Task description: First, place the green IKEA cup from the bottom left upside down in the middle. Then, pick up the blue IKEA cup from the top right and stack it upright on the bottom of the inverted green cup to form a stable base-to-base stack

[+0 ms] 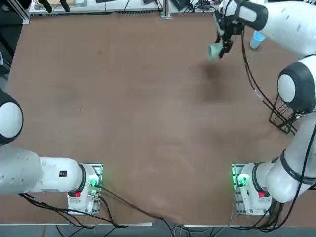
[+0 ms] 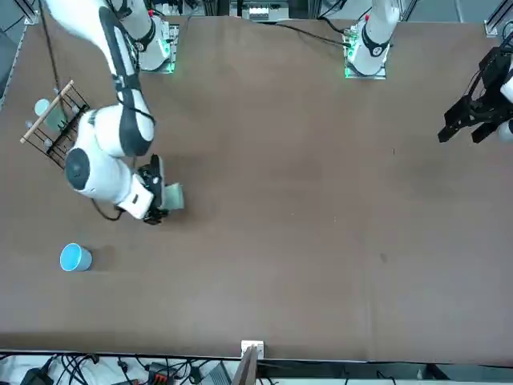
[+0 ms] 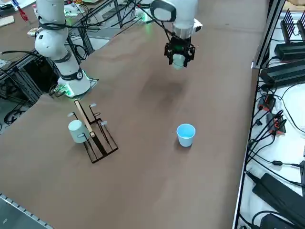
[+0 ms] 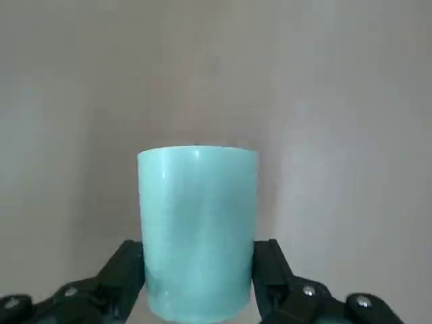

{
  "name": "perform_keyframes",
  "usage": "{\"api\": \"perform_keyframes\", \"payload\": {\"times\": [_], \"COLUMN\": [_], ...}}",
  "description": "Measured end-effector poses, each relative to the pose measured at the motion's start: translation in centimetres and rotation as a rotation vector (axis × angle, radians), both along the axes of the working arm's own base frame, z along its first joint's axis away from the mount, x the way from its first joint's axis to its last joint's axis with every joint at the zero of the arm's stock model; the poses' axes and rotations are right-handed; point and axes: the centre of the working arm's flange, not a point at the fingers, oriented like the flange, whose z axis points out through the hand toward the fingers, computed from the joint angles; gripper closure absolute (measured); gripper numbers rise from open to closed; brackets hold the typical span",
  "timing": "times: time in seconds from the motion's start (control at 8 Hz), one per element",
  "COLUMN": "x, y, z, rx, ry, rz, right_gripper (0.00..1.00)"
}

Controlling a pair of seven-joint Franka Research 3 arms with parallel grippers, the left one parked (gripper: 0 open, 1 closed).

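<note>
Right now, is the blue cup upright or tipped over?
Upright. The blue cup stands on the table with its open mouth facing up, apart from the right hand, which holds the green cup.

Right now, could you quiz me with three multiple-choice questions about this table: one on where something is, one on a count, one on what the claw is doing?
1. Where is the blue cup?
A. standing on the table
B. hanging on the rack
C. in the claw

2. How many cups are in view?
A. one
B. two
C. three

3. What is the right gripper doing?
A. hanging open and empty
B. clamping the green cup
C. pressing on the table

Answers:
1. A, it stands mouth up on the bare tabletop.
2. C: blue cup, green cup, and a pale cup on the wire rack.
3. B, fingers sit against both cup sides, lifted off the table.
</note>
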Motion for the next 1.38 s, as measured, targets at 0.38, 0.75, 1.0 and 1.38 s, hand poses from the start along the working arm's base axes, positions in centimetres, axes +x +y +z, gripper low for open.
{"api": "perform_keyframes", "payload": {"times": [0.38, 0.75, 1.0, 1.38], "x": [-1.8, -3.9, -4.7, -5.2], "y": [0.2, 3.1, 5.0, 7.5], "z": [3.9, 4.7, 3.1, -2.3], "rx": [-0.376, -0.675, -0.837, -0.978], "ry": [-0.001, -0.087, -0.152, -0.176], "rz": [-0.106, -0.228, -0.241, -0.147], "right_gripper": [0.13, 0.13, 0.13, 0.13]}}
